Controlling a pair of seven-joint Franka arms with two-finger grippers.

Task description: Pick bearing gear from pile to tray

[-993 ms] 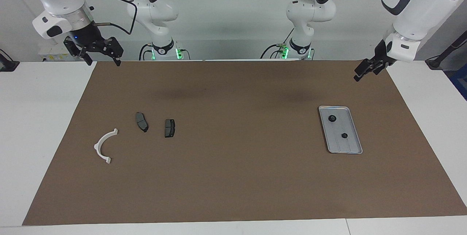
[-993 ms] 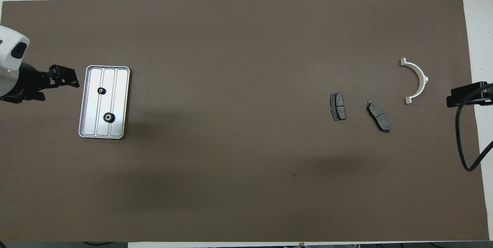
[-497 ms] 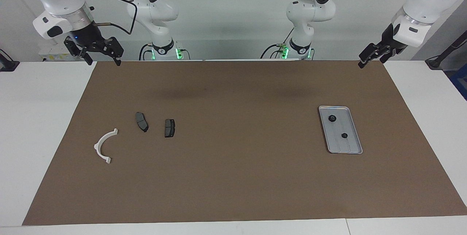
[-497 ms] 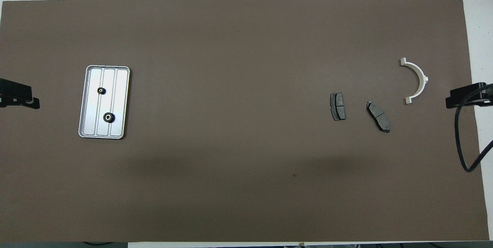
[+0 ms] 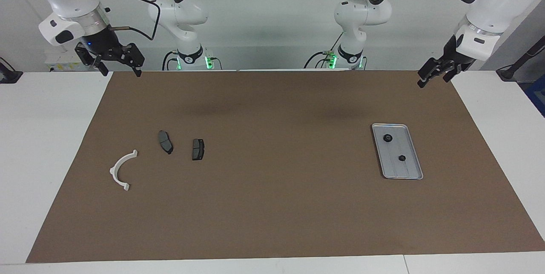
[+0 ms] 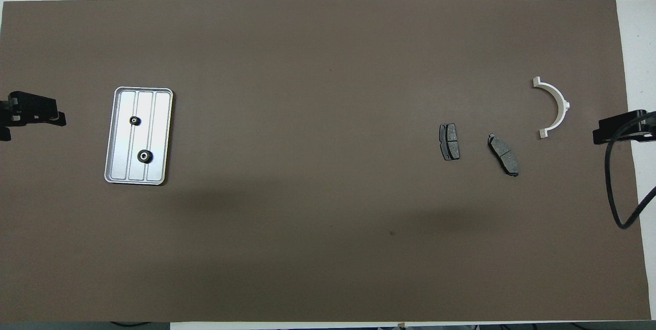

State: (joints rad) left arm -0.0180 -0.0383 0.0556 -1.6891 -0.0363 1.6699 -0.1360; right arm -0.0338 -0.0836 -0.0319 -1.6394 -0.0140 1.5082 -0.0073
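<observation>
Two small black bearing gears [image 5: 387, 138] [image 5: 400, 158] lie in the ribbed silver tray [image 5: 409, 168] toward the left arm's end of the table; the gears [image 6: 135, 121] [image 6: 145, 156] and the tray [image 6: 160, 115] also show from overhead. What is left of the pile lies toward the right arm's end: a white half-ring bracket [image 5: 113, 170] [image 6: 562, 102] and two dark brake pads [image 5: 165, 141] [image 5: 197, 149] [image 6: 449, 141] [image 6: 503, 154]. My left gripper [image 5: 427, 79] [image 6: 54, 114] hangs open and empty over the mat's edge, apart from the tray. My right gripper [image 5: 120, 72] [image 6: 615, 127] waits open over the mat's edge, empty.
A brown mat [image 5: 272, 206] covers most of the white table [image 5: 47, 138]. A black cable [image 6: 615, 186] loops down from the right arm over the mat's edge. Both arm bases stand at the robots' edge of the table.
My left gripper has drawn back from beside the tray toward its own end of the table, rising and then dipping slightly. The right arm and all parts have stayed still.
</observation>
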